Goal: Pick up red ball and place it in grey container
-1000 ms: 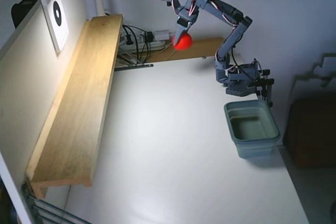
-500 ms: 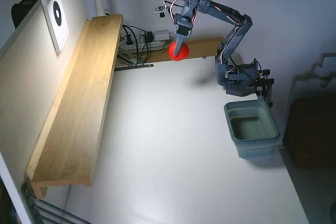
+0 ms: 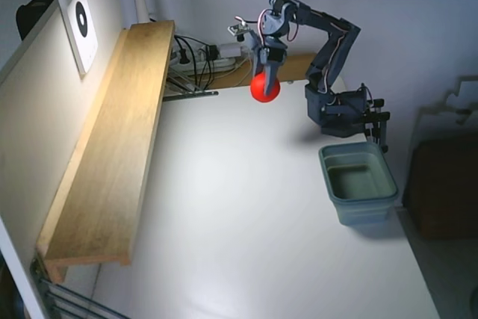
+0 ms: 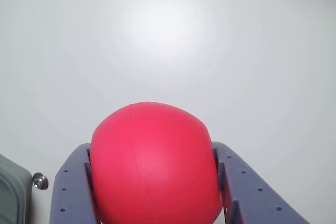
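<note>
Red ball [image 4: 156,163], smooth plain sphere: looks light and slick, so you want the pincer [image 3: 264,89] across its widest part, as in the wrist view, clenched on both flanks. It hangs above the white table [image 3: 246,207], nearer the grey-blue plastic bin [image 3: 358,182] than a second ago.

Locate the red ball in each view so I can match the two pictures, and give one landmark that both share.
Fixed view: the red ball hangs above the white table, upper middle, clamped in the gripper.
Wrist view: the red ball fills the bottom centre, between the two blue fingers.
Shared landmark: the grey container, right of centre in the fixed view; only its corner shows at the wrist view's bottom left edge.
</note>
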{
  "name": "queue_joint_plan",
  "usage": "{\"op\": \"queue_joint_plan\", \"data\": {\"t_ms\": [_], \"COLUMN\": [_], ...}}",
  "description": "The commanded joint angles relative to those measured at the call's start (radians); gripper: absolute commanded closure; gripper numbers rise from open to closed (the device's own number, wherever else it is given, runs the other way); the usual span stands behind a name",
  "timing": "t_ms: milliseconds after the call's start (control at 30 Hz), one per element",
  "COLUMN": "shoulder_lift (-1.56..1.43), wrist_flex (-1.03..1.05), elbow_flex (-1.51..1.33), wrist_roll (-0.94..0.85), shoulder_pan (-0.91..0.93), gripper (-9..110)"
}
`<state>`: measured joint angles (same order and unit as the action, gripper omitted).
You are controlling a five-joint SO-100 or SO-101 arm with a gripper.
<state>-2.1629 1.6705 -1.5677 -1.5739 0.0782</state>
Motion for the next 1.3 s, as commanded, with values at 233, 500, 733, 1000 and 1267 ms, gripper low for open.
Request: {"op": "queue_joint_plan", "data": {"t_ms": [233,500,733,1000,1267], "shoulder_lift": [-0.009,-0.009,-0.009,-0.009,-0.009], "wrist_flex": [0.013,0.013,0.013,0.013,0.013], "elbow_flex": [0.033,0.033,0.033,0.033,0.033], "wrist_roll": [0.003,0.003,0.003,0.003,0.003], "shoulder_pan": [-0.291,-0.522,-0.731,-0.973,-1.077], "gripper": [78,78,78,78,78]}}
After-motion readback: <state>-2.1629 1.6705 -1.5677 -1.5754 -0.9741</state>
